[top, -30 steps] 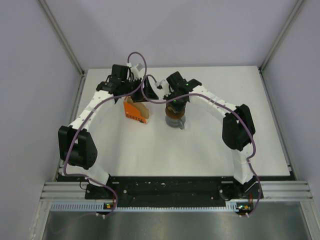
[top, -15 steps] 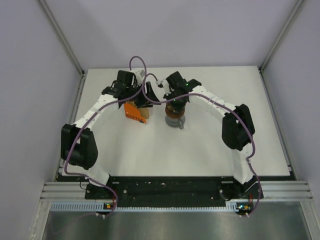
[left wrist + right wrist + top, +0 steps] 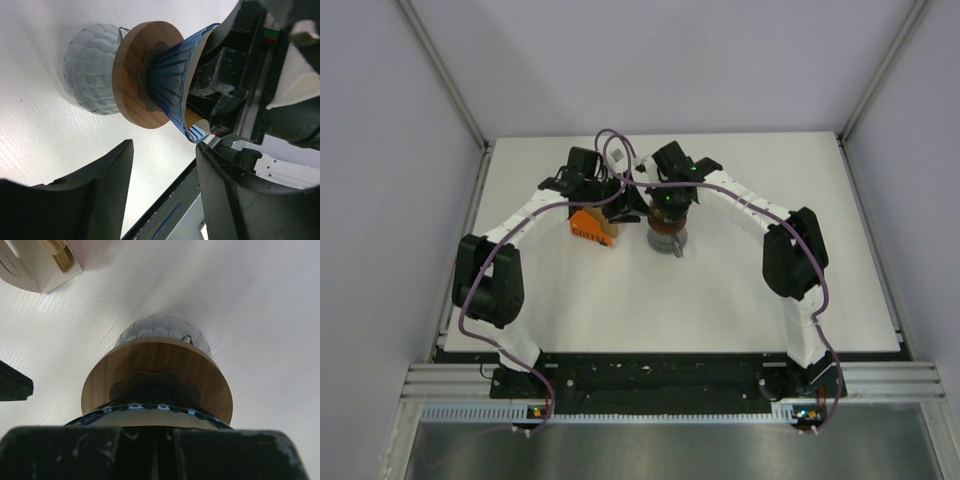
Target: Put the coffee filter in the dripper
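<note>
From the top camera you have both arms reaching to the middle of the table (image 3: 750, 300). Your left gripper (image 3: 623, 203) hangs between the orange pack (image 3: 586, 227) and the dripper (image 3: 667, 231). The right gripper (image 3: 669, 203) sits directly over the dripper. You cannot judge either gripper's opening from here.

In the left wrist view your two dark fingers (image 3: 95, 195) stand wide apart with only bare table between them, gripping nothing. The dripper lies ahead of the fingertips and clear of them. It is a blue ribbed cone set in a round wooden collar, resting on the clear grey cup (image 3: 87, 75). The right gripper's black body meets the cone's rim on the far side.

In the right wrist view your pads are pressed almost together, closed on the paper filter inside the dripper, with blue rim, collar and cup beyond. A pale strip runs just inside that rim, and it is the coffee filter. Spare filters show as tan ribbed paper at the pack's open end, top left, well apart from these fingers.
</note>
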